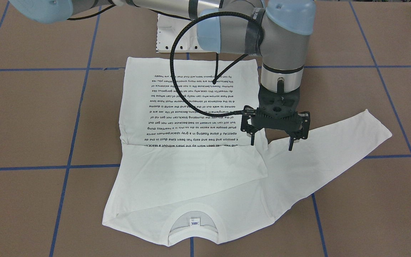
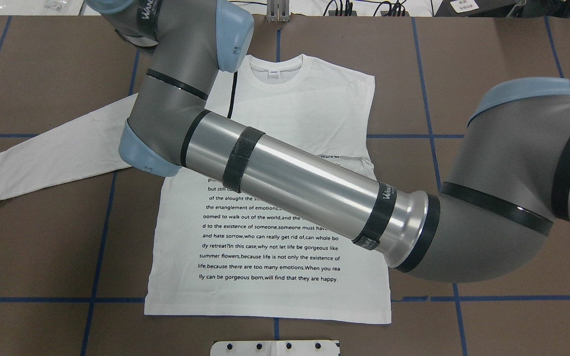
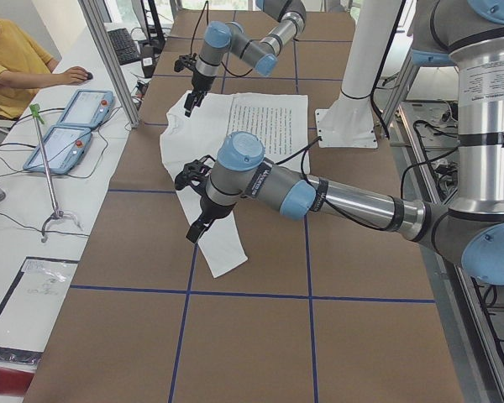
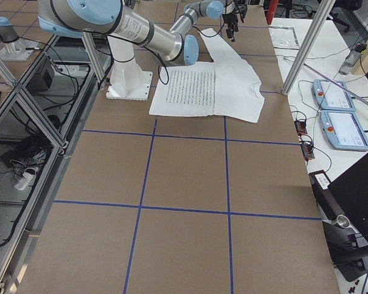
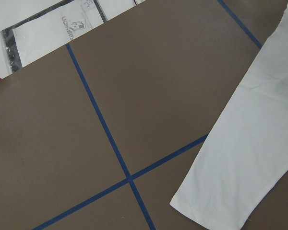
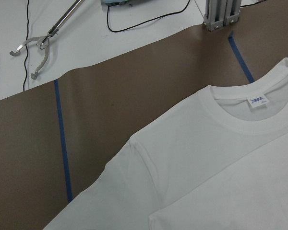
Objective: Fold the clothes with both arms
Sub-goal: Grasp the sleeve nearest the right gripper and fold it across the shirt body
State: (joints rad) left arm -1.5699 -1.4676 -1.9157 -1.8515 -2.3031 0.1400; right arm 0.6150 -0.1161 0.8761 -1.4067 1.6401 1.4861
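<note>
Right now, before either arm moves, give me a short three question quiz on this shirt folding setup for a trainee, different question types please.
1. True or false: the right gripper is open.
2. The T-shirt's collar points: A) toward the robot; B) away from the robot, toward the operators' side; C) toward the robot's right.
3. Fill in: the outstretched sleeve reaches toward the robot's ____.
Key: 1 true; 2 B; 3 left.
</note>
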